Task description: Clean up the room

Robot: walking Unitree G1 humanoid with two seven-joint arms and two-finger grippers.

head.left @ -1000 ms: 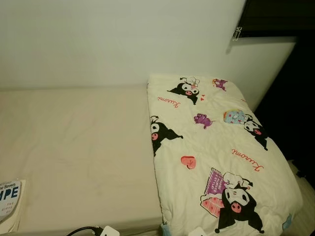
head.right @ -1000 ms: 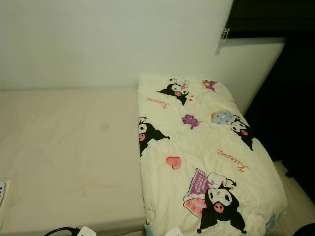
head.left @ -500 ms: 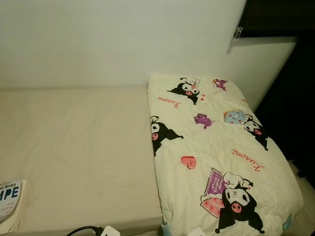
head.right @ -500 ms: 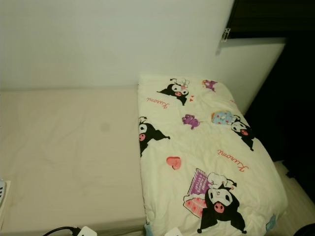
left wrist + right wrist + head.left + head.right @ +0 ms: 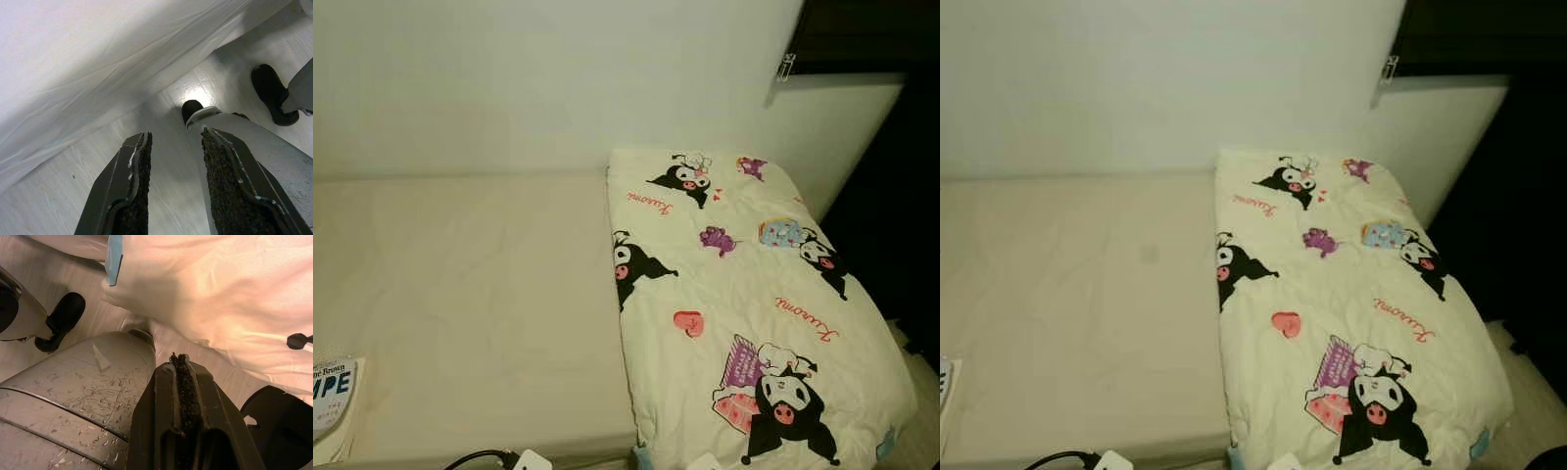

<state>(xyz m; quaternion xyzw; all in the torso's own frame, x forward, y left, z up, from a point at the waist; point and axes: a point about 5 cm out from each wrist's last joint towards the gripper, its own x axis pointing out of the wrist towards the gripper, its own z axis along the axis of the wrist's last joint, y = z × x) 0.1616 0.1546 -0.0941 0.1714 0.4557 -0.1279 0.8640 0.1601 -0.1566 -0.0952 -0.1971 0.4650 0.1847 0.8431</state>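
Left gripper [image 5: 171, 186] hanging idle beside the bed with fingers apart and empty, aimed at the pale floor [image 5: 58, 196]; right gripper [image 5: 182, 396] also hanging low, fingers pressed together on nothing, just beside the blanket's overhanging edge. Ahead, a folded cartoon-print blanket [image 5: 734, 313] covering the right end of the bare mattress [image 5: 470, 294], a book [image 5: 331, 392] at the near left corner, parts of the grippers and a cable at the near edge. Likely still surveying; next, reaching for the book.
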